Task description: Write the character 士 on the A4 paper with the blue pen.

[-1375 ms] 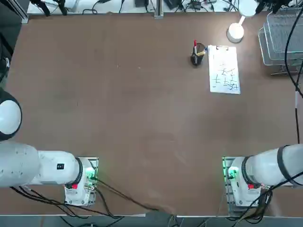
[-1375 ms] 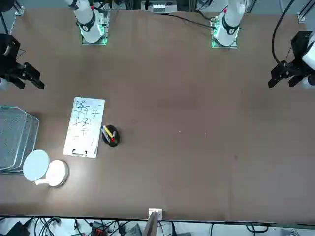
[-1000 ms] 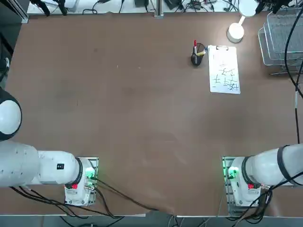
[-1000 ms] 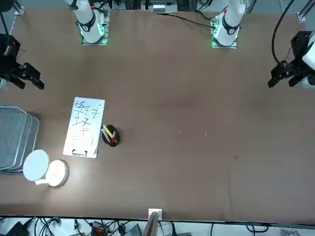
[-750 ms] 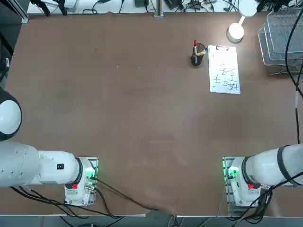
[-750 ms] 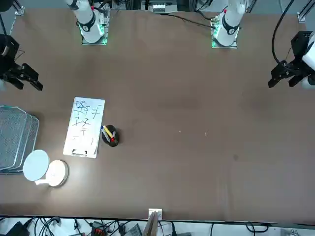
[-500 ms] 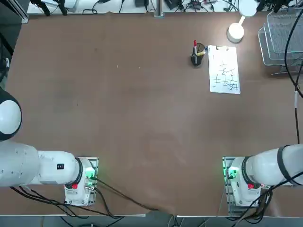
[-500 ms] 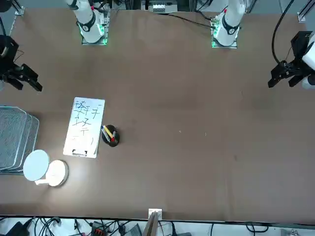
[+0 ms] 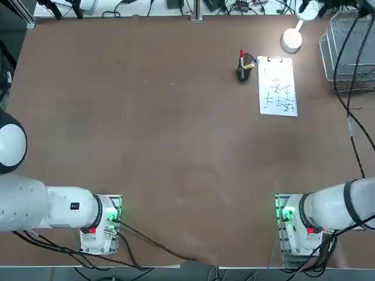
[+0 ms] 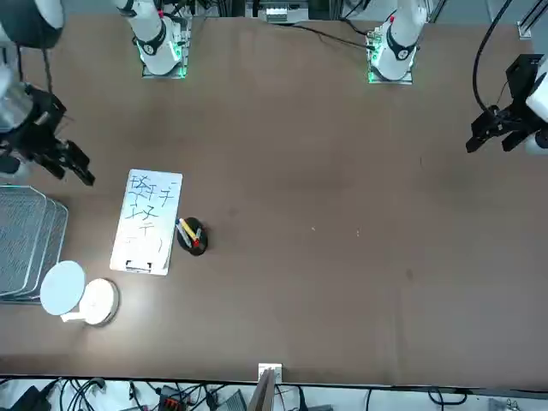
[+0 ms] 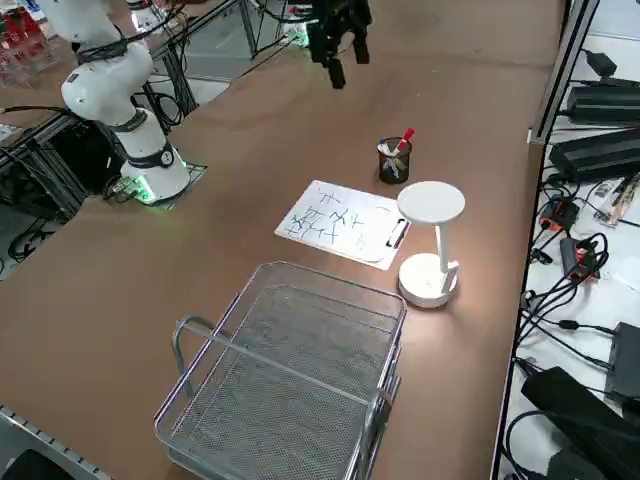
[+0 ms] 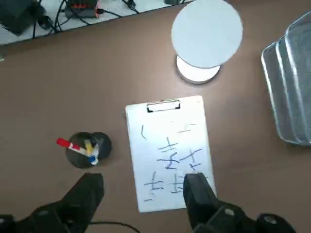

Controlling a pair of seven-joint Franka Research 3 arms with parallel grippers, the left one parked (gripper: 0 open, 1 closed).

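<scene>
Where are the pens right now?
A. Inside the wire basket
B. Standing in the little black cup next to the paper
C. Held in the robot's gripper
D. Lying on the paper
B. The pens, the blue pen among them, stick out of the black cup beside the A4 paper; the right gripper hangs above, open and empty.

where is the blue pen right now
The thin blue pen stands in the round black pen cup with a red-topped pen, on the brown table just beside the white A4 paper; the open right gripper hangs above them, holding nothing.
</scene>
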